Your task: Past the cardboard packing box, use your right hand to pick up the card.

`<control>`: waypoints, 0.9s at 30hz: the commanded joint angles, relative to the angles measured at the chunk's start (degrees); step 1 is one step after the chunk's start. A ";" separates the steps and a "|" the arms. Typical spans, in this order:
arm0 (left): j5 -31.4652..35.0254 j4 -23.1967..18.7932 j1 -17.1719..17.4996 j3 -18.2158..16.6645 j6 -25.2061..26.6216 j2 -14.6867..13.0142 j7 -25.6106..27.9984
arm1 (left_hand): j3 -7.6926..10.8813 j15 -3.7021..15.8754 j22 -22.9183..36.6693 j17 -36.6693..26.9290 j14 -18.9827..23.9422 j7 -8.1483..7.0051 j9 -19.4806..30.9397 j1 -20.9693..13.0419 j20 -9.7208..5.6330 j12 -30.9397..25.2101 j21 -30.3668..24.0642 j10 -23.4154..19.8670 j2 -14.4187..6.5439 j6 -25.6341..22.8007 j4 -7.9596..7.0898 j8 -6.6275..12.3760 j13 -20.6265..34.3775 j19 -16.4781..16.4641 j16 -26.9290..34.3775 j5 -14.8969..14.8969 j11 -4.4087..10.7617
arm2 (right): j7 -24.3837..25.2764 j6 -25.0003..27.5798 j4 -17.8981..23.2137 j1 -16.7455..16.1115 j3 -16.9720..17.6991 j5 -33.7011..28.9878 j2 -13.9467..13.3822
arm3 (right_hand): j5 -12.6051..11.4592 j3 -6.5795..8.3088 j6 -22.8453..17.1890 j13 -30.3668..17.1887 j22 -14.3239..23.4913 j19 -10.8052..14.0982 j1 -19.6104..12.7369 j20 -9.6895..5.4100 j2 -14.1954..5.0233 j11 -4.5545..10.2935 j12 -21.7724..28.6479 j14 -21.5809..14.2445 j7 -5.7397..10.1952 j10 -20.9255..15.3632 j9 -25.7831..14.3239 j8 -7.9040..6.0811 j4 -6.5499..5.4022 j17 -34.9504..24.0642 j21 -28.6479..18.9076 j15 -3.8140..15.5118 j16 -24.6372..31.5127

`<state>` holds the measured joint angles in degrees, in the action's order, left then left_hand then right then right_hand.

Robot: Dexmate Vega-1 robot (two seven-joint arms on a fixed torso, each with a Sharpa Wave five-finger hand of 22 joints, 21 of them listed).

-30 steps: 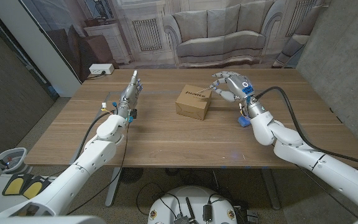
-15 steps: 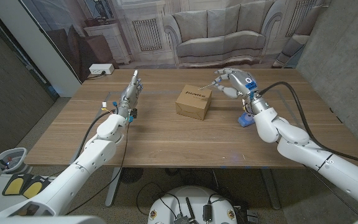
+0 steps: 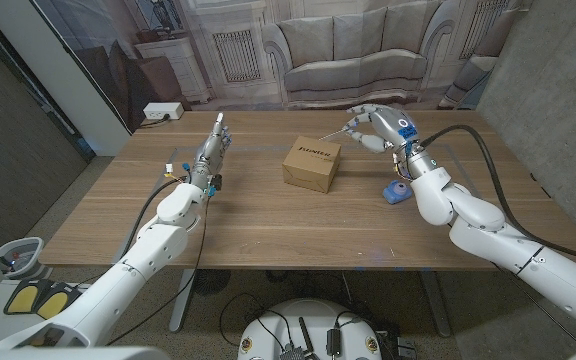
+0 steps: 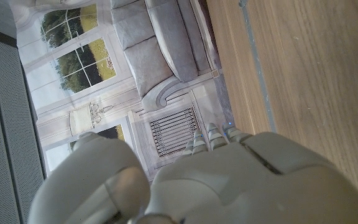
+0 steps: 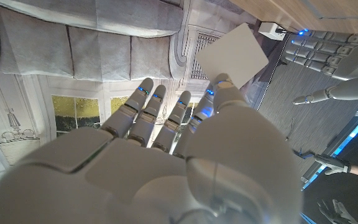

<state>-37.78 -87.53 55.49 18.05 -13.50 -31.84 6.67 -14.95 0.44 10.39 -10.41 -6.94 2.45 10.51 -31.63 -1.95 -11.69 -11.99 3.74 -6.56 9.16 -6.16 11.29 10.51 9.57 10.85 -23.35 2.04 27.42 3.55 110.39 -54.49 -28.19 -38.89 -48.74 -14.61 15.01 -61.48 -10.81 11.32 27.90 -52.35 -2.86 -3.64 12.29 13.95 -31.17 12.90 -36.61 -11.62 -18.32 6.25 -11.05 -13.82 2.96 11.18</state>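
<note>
The cardboard packing box (image 3: 312, 163) sits at the table's middle with a printed label on top. Just beyond its far right corner my right hand (image 3: 378, 128) hovers above the table and pinches a thin white card (image 3: 334, 136), which shows edge-on over the box's far edge. In the right wrist view the card (image 5: 232, 57) is a white rectangle held at my fingertips, against the backdrop. My left hand (image 3: 211, 148) stands on its edge to the left of the box, fingers straight and together, holding nothing; its back shows in the left wrist view (image 4: 229, 180).
A small blue object (image 3: 397, 192) lies on the table under my right forearm, right of the box. A printed backdrop of a sofa and panelling stands behind the table's far edge (image 3: 298, 110). A white power strip (image 3: 162, 111) lies at the far left corner.
My right hand has risen and drawn back towards the far side with the card in its fingers. The forearm shifted, uncovering the blue object. The left arm stayed still.
</note>
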 commanded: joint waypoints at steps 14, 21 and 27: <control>-0.40 0.64 0.97 0.04 -1.00 0.36 -0.41 | -0.51 -0.25 0.21 -0.17 -0.26 -0.05 0.18 -0.23 -0.66 -0.03 0.17 0.05 -0.49 -0.05 -0.03 -0.07 0.22 0.24 -0.05 -0.29 -0.02 | -3.87 2.15 4.94 -0.35 3.59 1.14 -0.05 | 0.20 -0.19 -0.45 -0.06 0.09 0.44 -0.17 -4.26 -0.46 0.00 -0.25 -0.07 -0.04 -0.29 -0.17 0.09 0.04 -0.26 -0.31 6.93 -0.10; -0.46 1.21 0.49 0.13 -1.07 0.42 -0.89 | -0.56 -0.26 0.20 -0.17 -0.23 0.01 0.17 -0.27 -0.63 -0.05 0.18 0.00 -0.52 -0.12 -0.03 -0.05 0.22 0.25 -0.04 -0.28 -0.13 | -4.21 2.53 5.91 -0.70 4.79 1.49 -0.37 | 0.25 -0.21 -0.48 -0.06 0.09 0.43 -0.19 -4.23 -0.47 0.00 -0.25 -0.06 -0.04 -0.34 -0.18 0.12 0.06 -0.25 -0.29 6.83 -0.11; -0.30 1.14 0.13 0.28 -0.87 0.35 -0.99 | -0.61 -0.30 0.20 -0.17 -0.24 -0.02 0.17 -0.31 -0.59 -0.04 0.19 0.02 -0.55 -0.15 -0.04 -0.05 0.22 0.29 -0.05 -0.27 0.07 | -4.59 2.97 6.32 -0.88 5.85 2.68 -0.15 | 0.30 -0.23 -0.52 -0.07 0.09 0.43 -0.21 -4.24 -0.53 -0.01 -0.26 -0.11 -0.05 -0.42 -0.18 0.13 0.06 -0.25 -0.28 6.87 -0.09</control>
<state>-38.15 -86.64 56.18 18.15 -14.41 -31.49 6.01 -15.28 0.44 10.40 -10.41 -6.93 2.45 10.51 -31.85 -1.95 -11.69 -11.99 3.74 -6.78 9.16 -6.19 11.29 10.51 9.57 10.85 -23.35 2.04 23.61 5.81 115.49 -55.03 -24.11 -37.52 -48.87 -14.39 15.02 -61.38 -10.81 11.32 27.89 -52.53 -2.85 -3.80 12.29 13.95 -31.17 12.81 -36.62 -11.56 -18.26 6.25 -11.05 -13.82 2.96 11.18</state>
